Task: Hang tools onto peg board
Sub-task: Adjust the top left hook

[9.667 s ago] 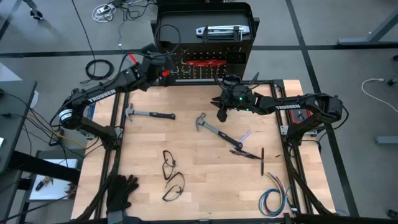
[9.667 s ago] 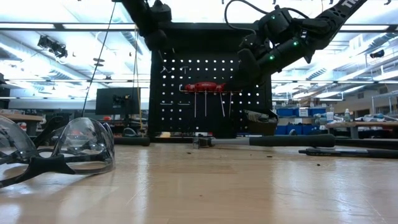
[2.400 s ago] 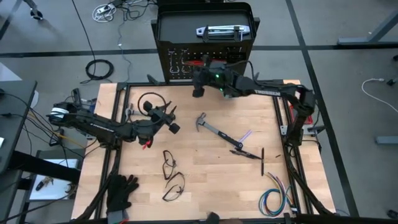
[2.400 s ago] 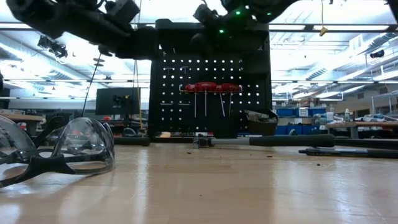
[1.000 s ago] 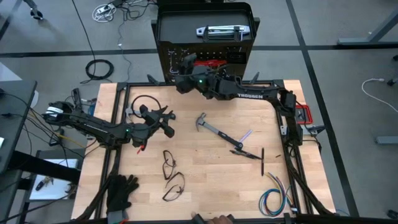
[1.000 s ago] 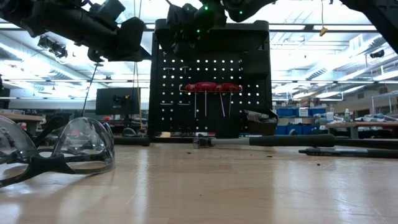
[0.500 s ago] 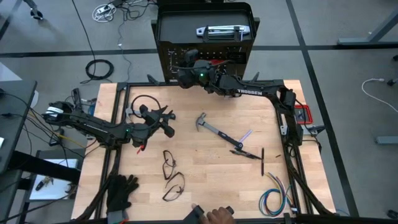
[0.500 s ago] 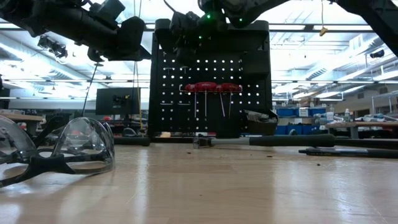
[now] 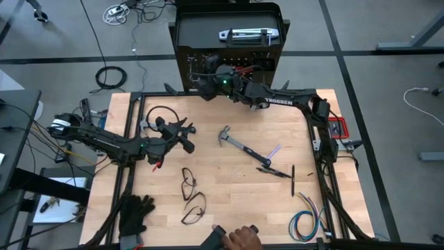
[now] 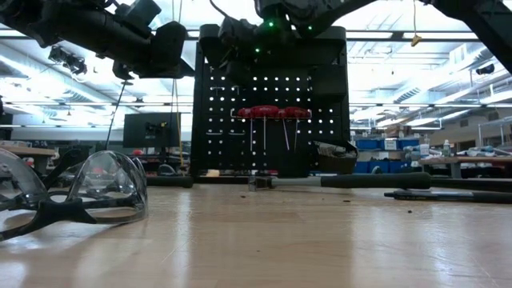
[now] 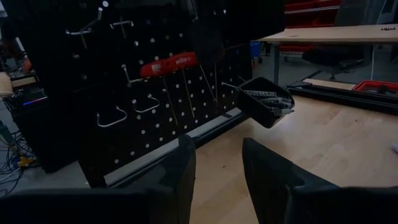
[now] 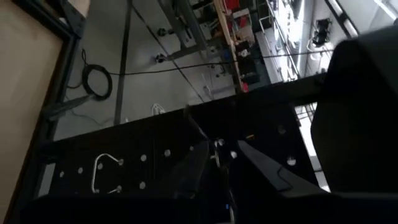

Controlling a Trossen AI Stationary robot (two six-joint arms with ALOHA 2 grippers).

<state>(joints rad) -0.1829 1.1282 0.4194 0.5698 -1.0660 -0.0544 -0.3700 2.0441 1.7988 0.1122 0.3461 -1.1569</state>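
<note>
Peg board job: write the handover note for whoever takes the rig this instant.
Left gripper: open, empty, raised over the table's left side and facing the peg board.
Right gripper: up against the board's upper left part; what it carries cannot be made out.
Done: red-handled tools hang on the board; the small bin holds grey pieces.
Left: one hammer mid-table, a second hammer's head showing by the left arm, dark tools to the right.
A person's hand is at the near edge.
</note>
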